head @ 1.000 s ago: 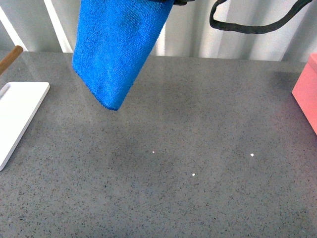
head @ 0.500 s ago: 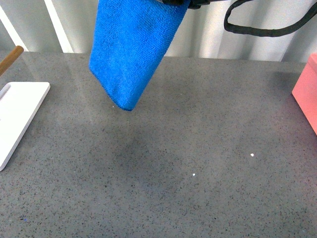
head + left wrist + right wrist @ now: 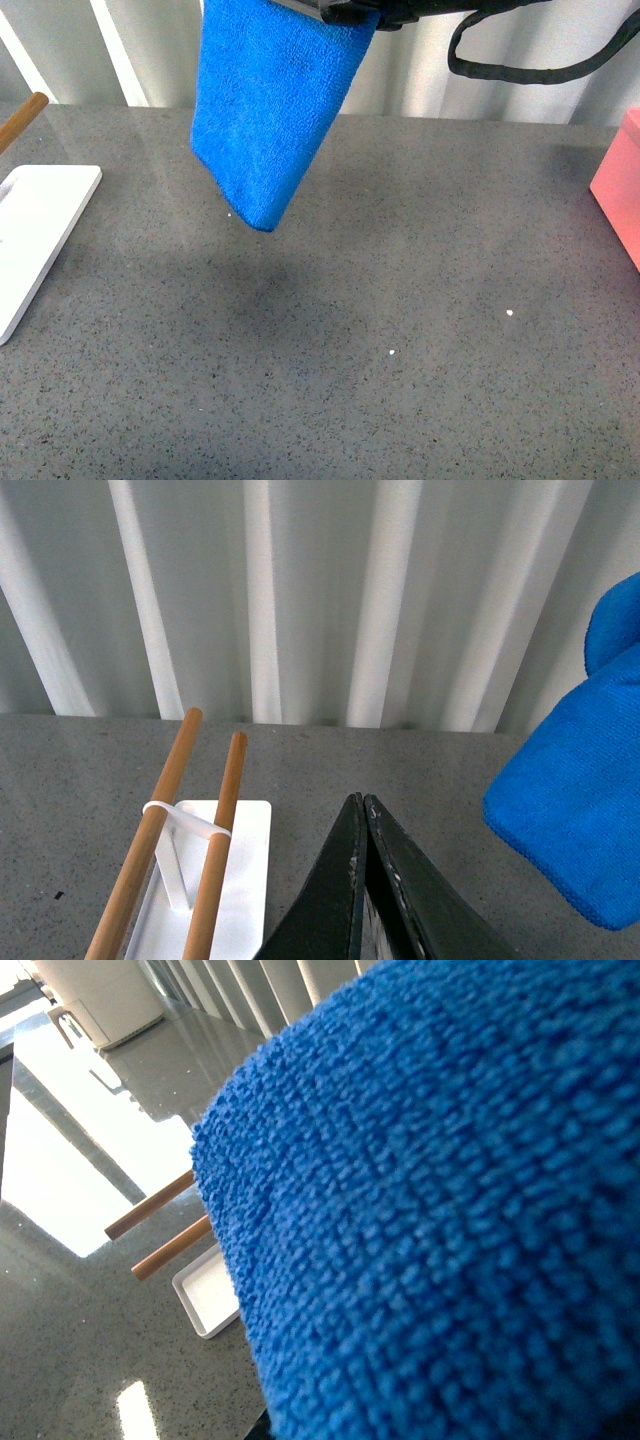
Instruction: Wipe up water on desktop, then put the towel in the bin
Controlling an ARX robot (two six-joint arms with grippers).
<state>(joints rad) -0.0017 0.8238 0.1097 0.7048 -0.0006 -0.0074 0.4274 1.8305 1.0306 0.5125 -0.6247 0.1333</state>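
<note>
My right gripper [image 3: 345, 12] clamps the towel [image 3: 268, 110] by its top edge; it hangs clear above the desktop [image 3: 420, 260]. My left gripper [image 3: 360, 805] has its jaws pressed together, near the tray [image 3: 250, 825]

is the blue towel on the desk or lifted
Lifted: the blue fuzzy towel hangs down, its lower end clear of the speckled grey desktop.

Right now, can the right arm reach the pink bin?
Probably yes: the right gripper holds the towel clear of the desktop, and nothing stands between it and the pink bin.
</note>
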